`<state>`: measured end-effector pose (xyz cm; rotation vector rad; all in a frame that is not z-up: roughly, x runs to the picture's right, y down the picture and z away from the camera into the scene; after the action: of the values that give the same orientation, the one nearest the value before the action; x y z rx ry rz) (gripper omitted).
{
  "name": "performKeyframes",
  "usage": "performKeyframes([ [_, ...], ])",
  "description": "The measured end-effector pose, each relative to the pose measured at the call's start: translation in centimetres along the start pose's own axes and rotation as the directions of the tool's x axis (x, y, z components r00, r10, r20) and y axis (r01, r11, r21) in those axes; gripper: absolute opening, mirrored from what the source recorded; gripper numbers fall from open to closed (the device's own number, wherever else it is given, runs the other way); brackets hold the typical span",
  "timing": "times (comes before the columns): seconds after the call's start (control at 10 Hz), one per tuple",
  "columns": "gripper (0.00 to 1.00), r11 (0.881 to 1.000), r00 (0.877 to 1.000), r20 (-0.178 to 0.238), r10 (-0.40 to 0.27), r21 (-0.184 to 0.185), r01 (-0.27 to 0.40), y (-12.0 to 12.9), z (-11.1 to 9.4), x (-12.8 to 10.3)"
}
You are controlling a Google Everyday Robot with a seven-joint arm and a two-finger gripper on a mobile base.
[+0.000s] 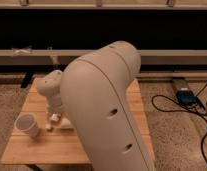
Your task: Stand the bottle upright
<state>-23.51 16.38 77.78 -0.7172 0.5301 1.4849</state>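
Note:
On the wooden table point(42, 145), I cannot make out the bottle; the small whitish piece just under my wrist is part of my open gripper. I cannot tell whether it stands or lies. My gripper point(55, 119) is low over the table, right of the white paper cup point(28, 125). The white wrist point(51, 87) and the bulky forearm point(104, 107) hide most of the gripper and the table's middle.
A pale flat block point(67, 126) pokes out from behind the forearm. On the speckled floor at right lie a black cable point(169, 107) and a blue device point(187, 96). A ledge and dark wall run behind the table.

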Motion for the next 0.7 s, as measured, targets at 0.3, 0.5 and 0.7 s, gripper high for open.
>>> performKeyframes([
  [0.3, 0.77, 0.996, 0.996, 0.039, -0.085, 0.022, 0.084, 0.1, -0.8, -0.4],
  [0.5, 0.77, 0.964, 0.964, 0.04, -0.264, 0.045, 0.262, -1.3, -1.9, -1.7],
  [0.7, 0.77, 0.896, 0.896, 0.026, -0.443, 0.054, 0.442, -1.9, -2.9, -2.7],
])
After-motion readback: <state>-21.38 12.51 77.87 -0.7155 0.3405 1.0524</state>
